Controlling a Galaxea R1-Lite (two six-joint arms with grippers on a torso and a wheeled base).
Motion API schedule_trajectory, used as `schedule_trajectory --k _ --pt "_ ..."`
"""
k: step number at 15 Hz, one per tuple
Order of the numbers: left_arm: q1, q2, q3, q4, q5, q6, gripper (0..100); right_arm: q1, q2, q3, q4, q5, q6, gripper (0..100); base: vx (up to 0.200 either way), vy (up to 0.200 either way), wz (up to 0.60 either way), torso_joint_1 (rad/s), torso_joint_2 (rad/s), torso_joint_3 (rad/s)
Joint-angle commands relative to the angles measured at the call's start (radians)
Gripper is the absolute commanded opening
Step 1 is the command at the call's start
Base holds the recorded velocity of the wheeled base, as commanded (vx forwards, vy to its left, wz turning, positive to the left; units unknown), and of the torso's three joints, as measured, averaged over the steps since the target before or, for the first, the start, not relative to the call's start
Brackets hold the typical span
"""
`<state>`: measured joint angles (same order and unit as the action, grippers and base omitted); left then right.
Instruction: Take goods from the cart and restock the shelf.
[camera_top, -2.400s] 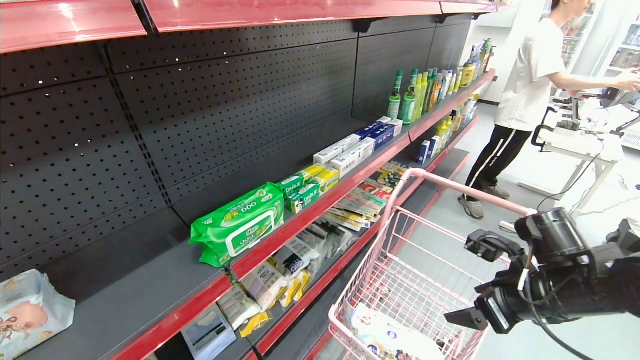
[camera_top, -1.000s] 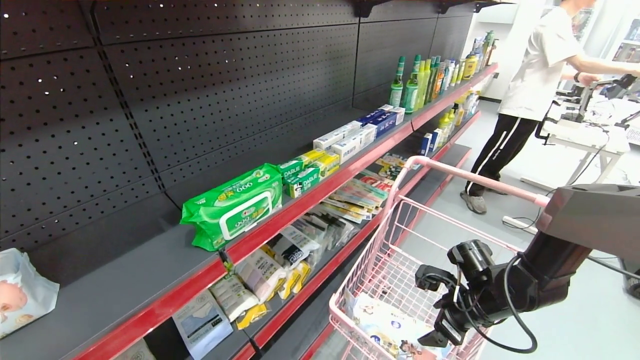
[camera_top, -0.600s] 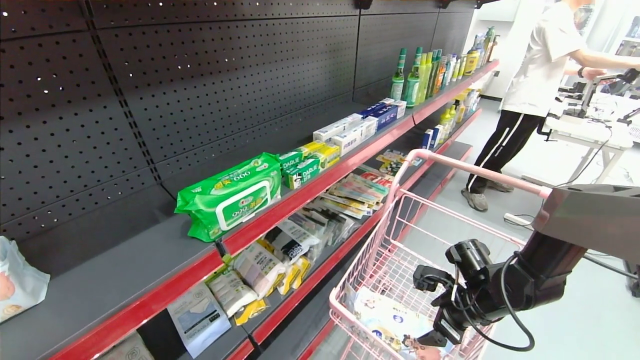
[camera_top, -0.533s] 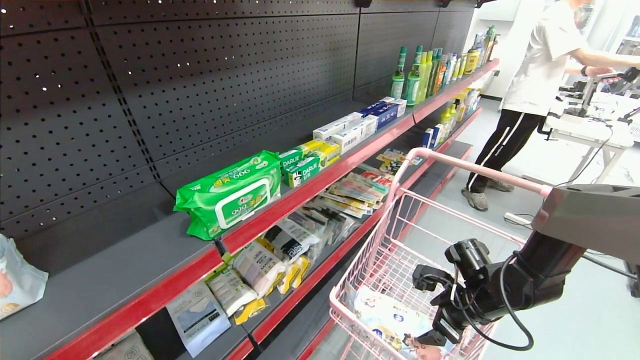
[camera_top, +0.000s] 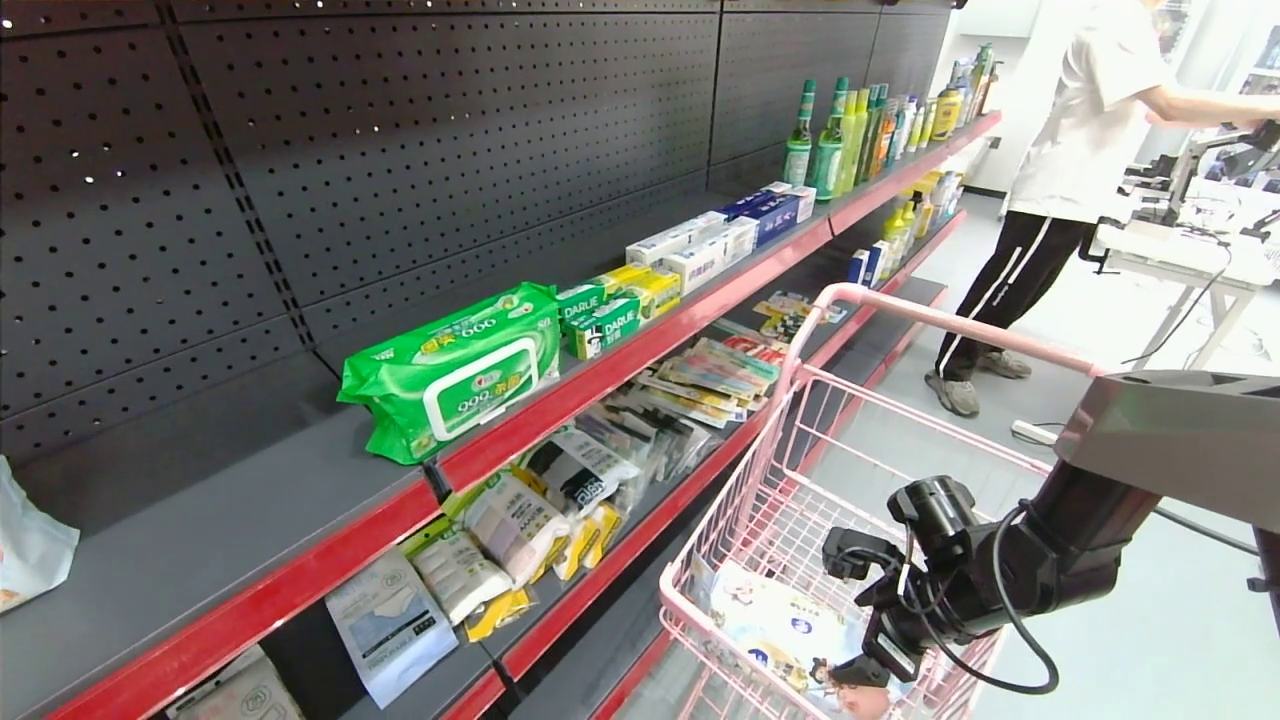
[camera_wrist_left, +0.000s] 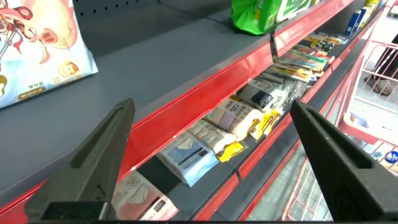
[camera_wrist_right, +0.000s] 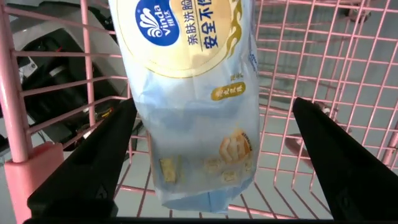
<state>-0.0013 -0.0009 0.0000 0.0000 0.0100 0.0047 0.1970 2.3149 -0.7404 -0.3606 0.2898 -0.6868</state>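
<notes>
The grey shelf (camera_top: 250, 500) carries a green wipes pack (camera_top: 450, 370). Toothpaste boxes (camera_top: 615, 310) lie just beside it, bottles (camera_top: 830, 140) stand farther along, and a white pack (camera_top: 30, 545) lies well apart opposite.

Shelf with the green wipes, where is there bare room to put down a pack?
Bare grey shelf lies between the white pack and the green wipes. Past the wipes, toothpaste boxes and bottles crowd it.

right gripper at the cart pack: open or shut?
Open. The right gripper has its fingers wide apart in the right wrist view, either side of the blue-and-white pack in the pink cart, not closed on it.
</notes>
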Motion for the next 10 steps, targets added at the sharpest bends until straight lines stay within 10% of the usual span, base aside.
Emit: schedule_trajectory --k 1,10 --pt "0.000 0.001 0.000 -0.002 0.001 0.000 100 0.002 0.012 -0.013 0.000 0.000 -0.002 100 0.000 0.000 0.00 0.000 0.00 0.000" --pt "0.000 0.001 0.000 -0.002 0.001 0.000 100 -0.002 0.029 -0.016 -0.001 0.029 0.004 100 0.000 0.000 0.00 -0.048 0.12 0.074"
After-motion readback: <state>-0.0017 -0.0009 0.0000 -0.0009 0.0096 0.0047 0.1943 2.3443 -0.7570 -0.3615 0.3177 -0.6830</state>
